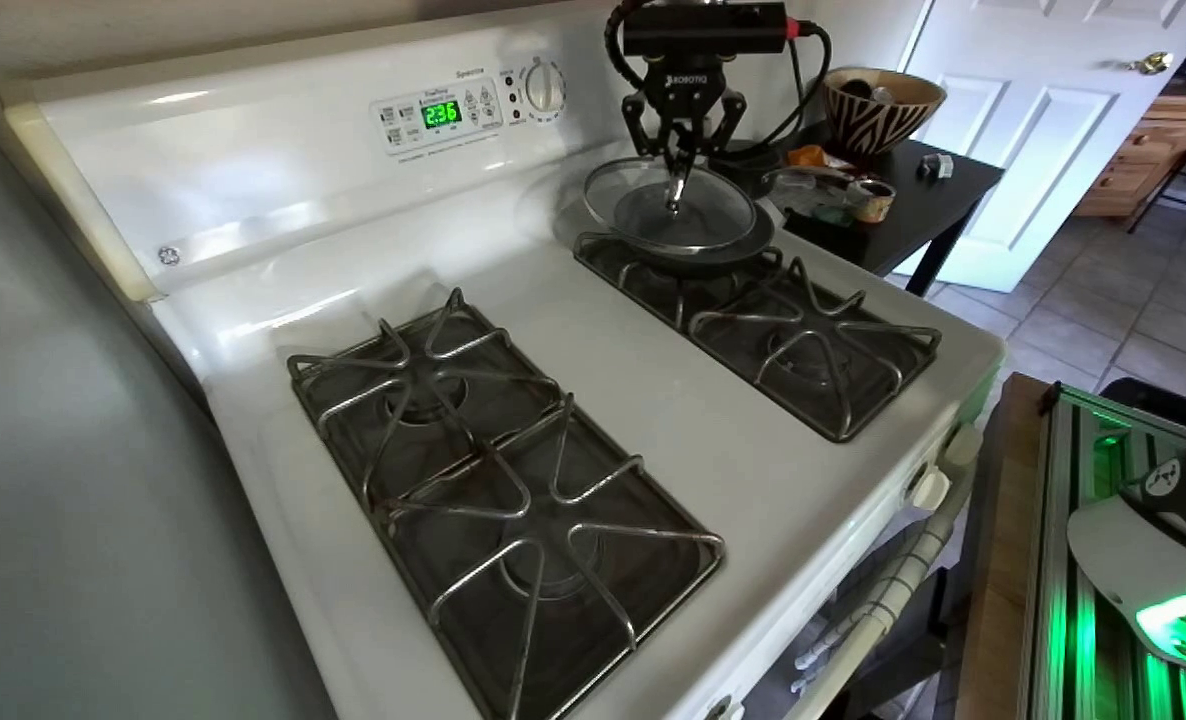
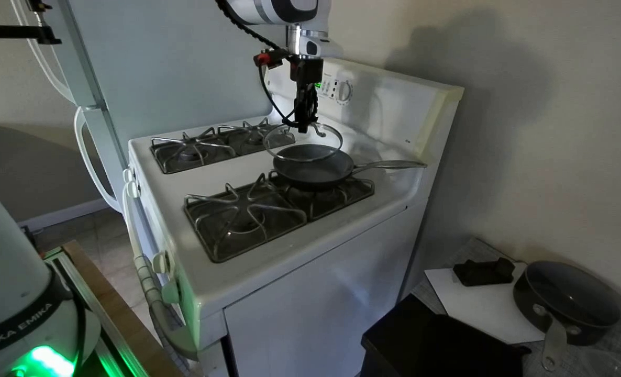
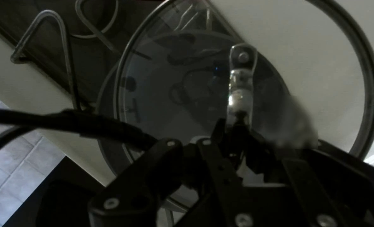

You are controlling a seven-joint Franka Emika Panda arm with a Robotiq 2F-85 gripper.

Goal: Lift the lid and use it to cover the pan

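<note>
Mostly white and glossy, the stovetop (image 1: 613, 370) shows in both exterior views, with dark grates (image 1: 473, 345) on either side. On a back grate sits the pan (image 2: 323, 170), its long handle (image 2: 391, 165) pointing to three o'clock in an exterior view. Just above the pan, apart from it and set off towards eleven o'clock, hangs the lid (image 1: 643, 220); the gripper (image 1: 681, 165) is clamped on its arched metal handle (image 3: 240, 94).

A pale refrigerator (image 2: 169, 63) stands at half past ten in an exterior view, a dark saucepan (image 2: 567, 298) at four. Also in an exterior view, a striped bowl (image 1: 873, 115) sits on a black table (image 1: 903, 215) at half past one, with a white door (image 1: 1063, 95) at two and floor tiles (image 1: 1103, 310) at three.

As for writing, a green display (image 1: 442, 113) at eleven o'clock reads 2:36, and small lettering (image 1: 470, 73) above it looks like "Spectra". "ROBOTIQ" marks the gripper; "ANKA EMIKA" shows on the arm's base (image 2: 17, 293) at eight.
</note>
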